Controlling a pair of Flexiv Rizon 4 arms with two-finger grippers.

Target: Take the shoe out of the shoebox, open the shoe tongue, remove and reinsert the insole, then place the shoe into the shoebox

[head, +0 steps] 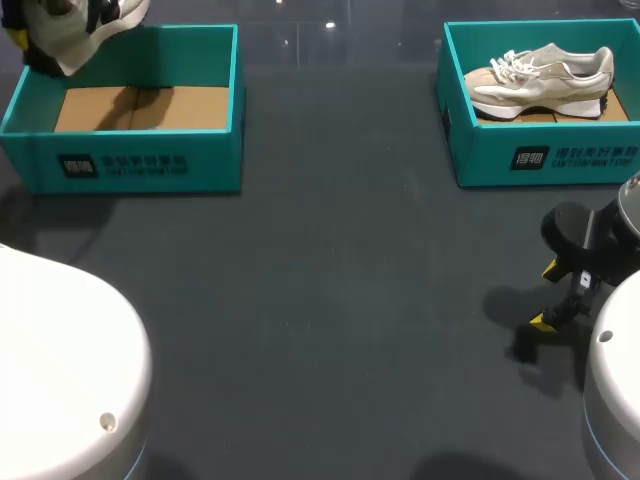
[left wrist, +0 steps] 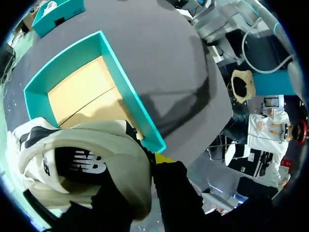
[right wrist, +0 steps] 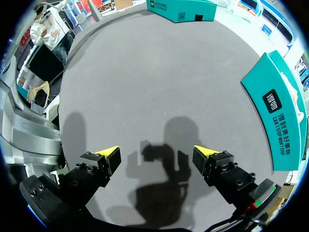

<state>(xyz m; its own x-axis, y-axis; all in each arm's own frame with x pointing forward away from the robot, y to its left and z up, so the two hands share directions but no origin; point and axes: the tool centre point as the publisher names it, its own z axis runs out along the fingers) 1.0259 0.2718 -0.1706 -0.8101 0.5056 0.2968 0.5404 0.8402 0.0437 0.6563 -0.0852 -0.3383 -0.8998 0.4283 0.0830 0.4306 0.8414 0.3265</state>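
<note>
Status: holding shoe [head: 80, 35] above left shoebox [head: 150, 165], left fingers [left wrist: 162, 158] clamped on its collar, clear for tongue work; right fingers [right wrist: 110, 154] wide, parked over counter [head: 330, 300].

A cream-and-black fabric sneaker [head: 72, 42] hangs aloft over the corner of an open teal cardboard shoebox [head: 140, 165]. A beige laced sneaker [head: 540, 80] sits upright inside a second teal shoebox [head: 545, 160].

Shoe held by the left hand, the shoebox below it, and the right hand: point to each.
held shoe [left wrist: 116, 145], left wrist view, on its cream upper.
left shoebox [head: 140, 160], head view, on its teal front wall.
right hand [right wrist: 157, 153], right wrist view, midway between its open yellow tips.
</note>
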